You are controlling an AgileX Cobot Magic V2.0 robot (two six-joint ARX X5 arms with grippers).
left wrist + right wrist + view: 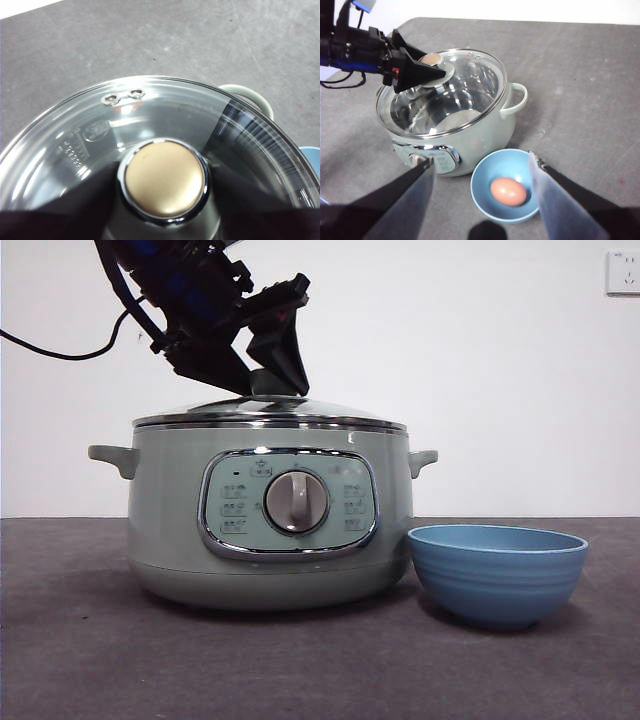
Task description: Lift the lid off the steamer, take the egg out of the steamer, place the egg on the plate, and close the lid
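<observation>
Nearest in the front view stands the plate (497,573), a small blue ribbed bowl on the dark grey table (80,660), just right of the steamer (268,520) and almost touching its base. From this level angle the bowl's inside is hidden; only the right wrist view looks down into it and shows the egg (508,191) lying in the plate (485,185). The right gripper (482,187) hangs above the bowl with its jaws spread wide, holding nothing.

Behind and left, the sage-green steamer (485,132) faces front with its grey dial. The lid (270,410) sits level on the steamer's rim. The left gripper (262,370) reaches down from the upper left onto the lid's knob. Its own wrist view shows the knob (164,178) from above, a dark jaw on each side of it, open around it, with the clear glass of the lid (165,107) and one side handle beyond.
</observation>
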